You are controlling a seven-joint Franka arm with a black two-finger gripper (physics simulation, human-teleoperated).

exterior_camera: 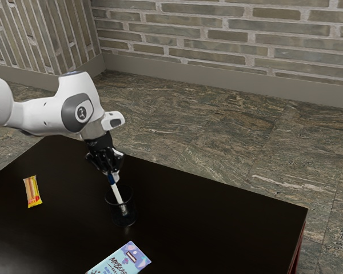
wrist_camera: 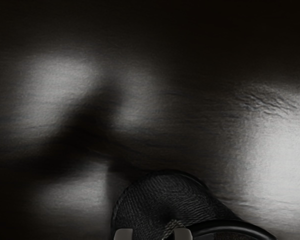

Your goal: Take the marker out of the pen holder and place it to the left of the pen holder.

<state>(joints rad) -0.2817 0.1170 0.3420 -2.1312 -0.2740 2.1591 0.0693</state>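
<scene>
The marker is seen leaning in the pen holder, its top up at the gripper. Whether it is grabbed cannot be told. It should be pulled up gently along its lean, so the rim is not bumped. The near bar and the table's far edge should be missed.

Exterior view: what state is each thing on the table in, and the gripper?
Marker: tilted, lower part inside the pen holder.
Pen holder: upright, holding the marker.
Yellow-and-red packet: lying flat.
Light-blue package: lying flat, partly out of view.
Gripper: at the marker's upper end; open or shut, cannot tell.
</scene>
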